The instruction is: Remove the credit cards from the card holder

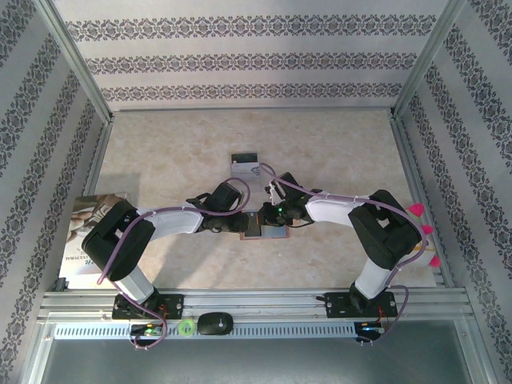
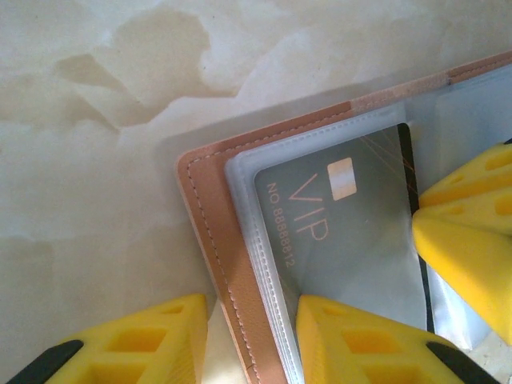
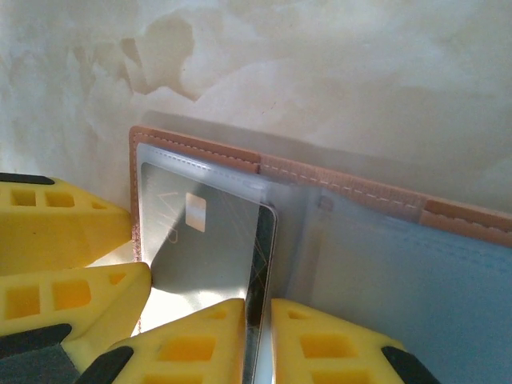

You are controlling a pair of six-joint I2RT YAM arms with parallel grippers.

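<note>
The tan leather card holder (image 1: pixel 262 227) lies open on the table, clear sleeves up. A grey VIP card (image 2: pixel 344 232) sits in the left half's top sleeve, and its dark long edge pokes out toward the hinge. My right gripper (image 3: pixel 258 308) is part open around that bared edge of the card (image 3: pixel 204 240). My left gripper (image 2: pixel 252 308) straddles the holder's stitched outer edge (image 2: pixel 212 240), one finger on the sleeves and one outside the leather, still open around it. In the top view the left gripper (image 1: pixel 230 224) and right gripper (image 1: pixel 276 214) meet over the holder.
A silvery clear case with a black end (image 1: pixel 245 166) lies just beyond the holder. A printed booklet (image 1: pixel 80 236) rests at the left wall and pink pieces (image 1: pixel 424 232) at the right. The holder's right half (image 3: pixel 416 280) shows blue-grey panels.
</note>
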